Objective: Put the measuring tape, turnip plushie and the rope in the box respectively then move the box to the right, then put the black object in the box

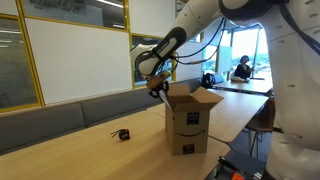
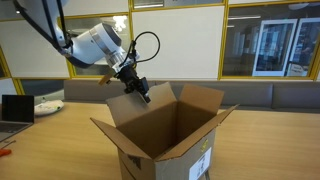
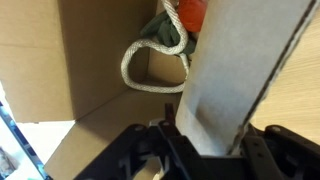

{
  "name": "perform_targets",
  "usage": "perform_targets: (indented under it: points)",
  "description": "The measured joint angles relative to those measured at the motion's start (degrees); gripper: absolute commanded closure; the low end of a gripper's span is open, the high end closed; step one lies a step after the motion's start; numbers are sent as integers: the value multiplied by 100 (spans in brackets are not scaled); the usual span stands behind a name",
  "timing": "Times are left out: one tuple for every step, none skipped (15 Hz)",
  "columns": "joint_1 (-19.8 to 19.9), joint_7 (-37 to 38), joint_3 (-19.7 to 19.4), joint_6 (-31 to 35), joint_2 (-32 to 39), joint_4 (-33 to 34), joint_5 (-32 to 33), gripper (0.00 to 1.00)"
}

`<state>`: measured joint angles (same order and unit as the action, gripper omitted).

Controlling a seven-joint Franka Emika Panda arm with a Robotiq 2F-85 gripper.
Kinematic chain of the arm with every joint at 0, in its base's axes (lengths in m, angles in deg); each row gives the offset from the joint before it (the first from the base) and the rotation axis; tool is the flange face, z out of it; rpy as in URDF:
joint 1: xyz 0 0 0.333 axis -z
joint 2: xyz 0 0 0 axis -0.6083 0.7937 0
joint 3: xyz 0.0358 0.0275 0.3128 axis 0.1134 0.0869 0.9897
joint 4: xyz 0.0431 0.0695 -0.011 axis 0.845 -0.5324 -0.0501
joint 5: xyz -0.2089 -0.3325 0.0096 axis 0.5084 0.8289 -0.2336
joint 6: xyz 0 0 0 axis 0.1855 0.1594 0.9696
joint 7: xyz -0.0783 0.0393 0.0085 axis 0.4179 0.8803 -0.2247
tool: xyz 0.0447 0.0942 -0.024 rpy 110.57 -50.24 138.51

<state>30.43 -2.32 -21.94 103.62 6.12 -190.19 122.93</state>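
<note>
Gripper (image 3: 214, 138) jaws of mine are straddling a flap (image 3: 232, 70) of the box (image 3: 100, 60); whether I am pinching it, I cannot tell. Rope (image 3: 150, 62) and turnip plushie (image 3: 190, 12) are lying inside; black object (image 1: 124, 133) is waiting on the table (image 1: 60, 148), not yet boxed.

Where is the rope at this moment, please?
In the wrist view, the rope lies looped inside the box, just below the turnip plushie near the top edge.
</note>
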Motion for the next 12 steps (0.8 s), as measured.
perform_targets:
  points:
    - [0,8,4,0,-84,-2,-20,16]
    - [-2,17,20,1,-185,-1,-36,9]
    - [-9,26,46,1,-300,1,-65,1]
    - [-23,37,86,1,-426,6,-97,0]
    - [-41,50,141,1,-555,11,-125,0]
    - [-66,57,213,1,-682,14,-163,0]
    - [-96,59,300,2,-806,17,-221,0]
    - [-137,59,399,9,-920,17,-303,0]
    - [-180,59,504,28,-1010,16,-423,0]
    - [-225,59,612,64,-1074,15,-539,0]
    - [-278,56,716,129,-1113,15,-674,1]
    - [-327,53,817,232,-1126,12,-817,0]
